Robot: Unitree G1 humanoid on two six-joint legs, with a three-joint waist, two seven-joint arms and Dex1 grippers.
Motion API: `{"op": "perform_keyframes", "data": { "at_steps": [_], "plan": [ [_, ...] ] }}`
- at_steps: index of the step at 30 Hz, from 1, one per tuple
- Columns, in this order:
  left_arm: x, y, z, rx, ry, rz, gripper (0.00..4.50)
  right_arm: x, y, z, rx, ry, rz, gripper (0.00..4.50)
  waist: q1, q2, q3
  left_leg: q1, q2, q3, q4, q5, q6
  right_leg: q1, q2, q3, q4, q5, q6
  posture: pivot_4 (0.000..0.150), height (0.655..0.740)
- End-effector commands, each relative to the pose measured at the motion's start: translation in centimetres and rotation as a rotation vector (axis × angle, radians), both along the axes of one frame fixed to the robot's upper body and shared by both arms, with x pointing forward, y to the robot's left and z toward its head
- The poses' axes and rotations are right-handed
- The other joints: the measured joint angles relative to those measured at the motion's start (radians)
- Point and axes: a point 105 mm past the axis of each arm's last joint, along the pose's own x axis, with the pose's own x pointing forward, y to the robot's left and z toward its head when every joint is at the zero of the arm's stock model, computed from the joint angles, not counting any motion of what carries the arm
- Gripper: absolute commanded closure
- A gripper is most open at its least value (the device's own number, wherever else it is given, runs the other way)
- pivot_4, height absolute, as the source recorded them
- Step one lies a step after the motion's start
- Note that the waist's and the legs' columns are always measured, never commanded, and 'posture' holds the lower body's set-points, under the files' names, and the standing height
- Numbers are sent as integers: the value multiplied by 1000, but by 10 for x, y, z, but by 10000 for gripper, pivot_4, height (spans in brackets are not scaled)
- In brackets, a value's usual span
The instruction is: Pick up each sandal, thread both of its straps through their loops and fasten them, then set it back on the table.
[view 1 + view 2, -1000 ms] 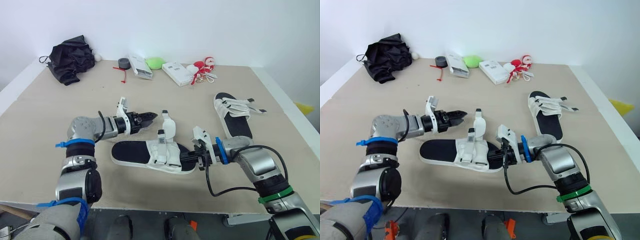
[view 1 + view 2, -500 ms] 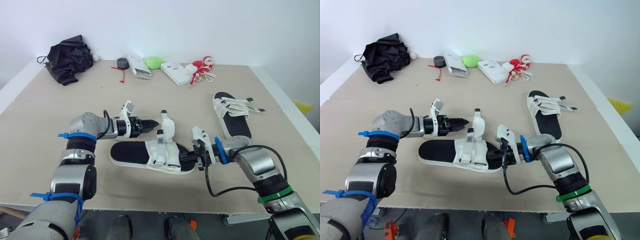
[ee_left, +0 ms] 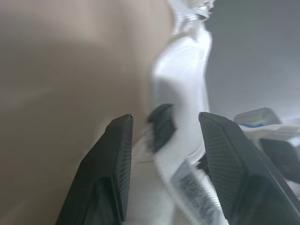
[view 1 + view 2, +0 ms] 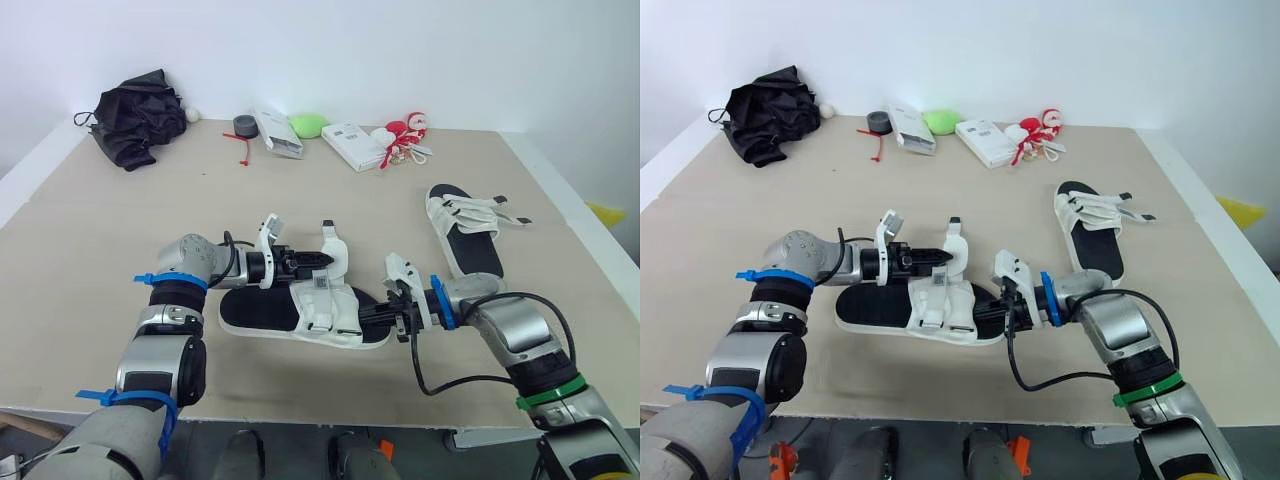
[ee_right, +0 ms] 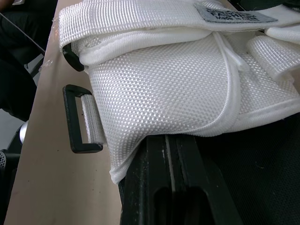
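The near sandal [image 4: 300, 312], white straps over a black footbed, lies on the table [image 4: 90, 230] in front of me. One white strap [image 4: 334, 252] stands upright from it. My left gripper [image 4: 316, 261] is open at that strap, and in the left wrist view its fingers [image 3: 115, 168] flank the strap [image 3: 187, 89]. My right gripper [image 4: 384, 313] is shut on the sandal's end at the right. The right wrist view has the woven upper [image 5: 164, 79] and a black loop [image 5: 75, 119] close up. The second sandal [image 4: 465, 232] lies further back on the right, straps loose.
Along the back edge lie a black bundle of cloth [image 4: 135, 118], a tape roll [image 4: 246, 125], two white boxes [image 4: 278, 133] [image 4: 355, 146], a green object [image 4: 308, 125] and red-and-white items [image 4: 405, 135]. The table's right edge runs close to the far sandal.
My left gripper has travelled right and reached the upright strap, its fingers now on either side of it. The right gripper and the sandal have stayed put.
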Motion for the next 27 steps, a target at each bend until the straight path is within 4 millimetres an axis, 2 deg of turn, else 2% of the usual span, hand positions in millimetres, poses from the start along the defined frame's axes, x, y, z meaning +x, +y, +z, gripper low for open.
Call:
{"op": "perform_keyframes", "data": {
  "at_steps": [1, 2, 3, 10, 17, 19, 20, 21, 23, 24, 25, 27],
  "plan": [
    [1, 8, 12, -6, -34, -6, 39517, -2, -13, -28, -85, 86, -79, 45000, 0, 0, 0, 0, 0, 0, 0, 0, 0, 0, 0, 0, 0, 0, 0, 1500, 7380],
    [1, 11, 12, 6, -38, -5, 42803, -2, -13, -29, -85, 86, -79, 45000, 0, 0, 0, 0, 0, 0, 0, 0, 0, 0, 0, 0, 0, 0, 0, 1500, 7380],
    [1, 14, 12, 14, -38, -5, 43975, -2, -13, -29, -85, 86, -78, 45000, 0, 0, 0, 0, 0, 0, 0, 0, 0, 0, 0, 0, 0, 0, 0, 1500, 7380],
    [0, 20, 13, 21, -41, -2, 43975, 0, -11, -29, -82, 85, -74, 45000, -7, 0, 0, 0, 0, 0, 0, 0, 0, 0, 0, 0, 0, 0, 0, 1500, 7380],
    [0, 15, 19, -17, -99, -4, 43975, 0, -11, -29, -85, 83, -73, 45000, -10, 0, 0, 0, 0, 0, 0, 0, 0, 0, 0, 0, 0, 0, 0, 1500, 7380],
    [1, 14, 18, 0, -108, 1, 34201, 1, -11, -28, -85, 82, -73, 45000, -10, 0, 0, 0, 0, 0, 0, 0, 0, 0, 0, 0, 0, 0, 0, 1500, 7380],
    [1, 14, 15, 23, -111, 2, 32037, 1, -11, -28, -85, 81, -73, 45000, -10, 0, 0, 0, 0, 0, 0, 0, 0, 0, 0, 0, 0, 0, 0, 1500, 7380],
    [-1, 14, 15, 26, -110, -9, 28056, 1, -11, -28, -85, 81, -73, 45000, -10, 0, 0, 0, 0, 0, 0, 0, 0, 0, 0, 0, 0, 0, 0, 1500, 7380],
    [-3, 14, 16, 10, -92, -16, 25057, 1, -11, -28, -85, 81, -72, 45000, -10, 0, 0, 0, 0, 0, 0, 0, 0, 0, 0, 0, 0, 0, 0, 1500, 7380],
    [-3, 15, 17, 6, -88, -17, 19861, 2, -11, -28, -86, 81, -72, 45000, -10, 0, 0, 0, 0, 0, 0, 0, 0, 0, 0, 0, 0, 0, 0, 1500, 7380],
    [-4, 16, 20, -8, -84, -21, 17961, 2, -11, -28, -85, 81, -72, 45000, -10, 0, 0, 0, 0, 0, 0, 0, 0, 0, 0, 0, 0, 0, 0, 1500, 7380],
    [-4, 19, 22, -13, -80, -20, 17961, 2, -11, -28, -84, 80, -71, 45000, -11, 0, 0, 0, 0, 0, 0, 0, 0, 0, 0, 0, 0, 0, 0, 1500, 7380]
  ]
}}
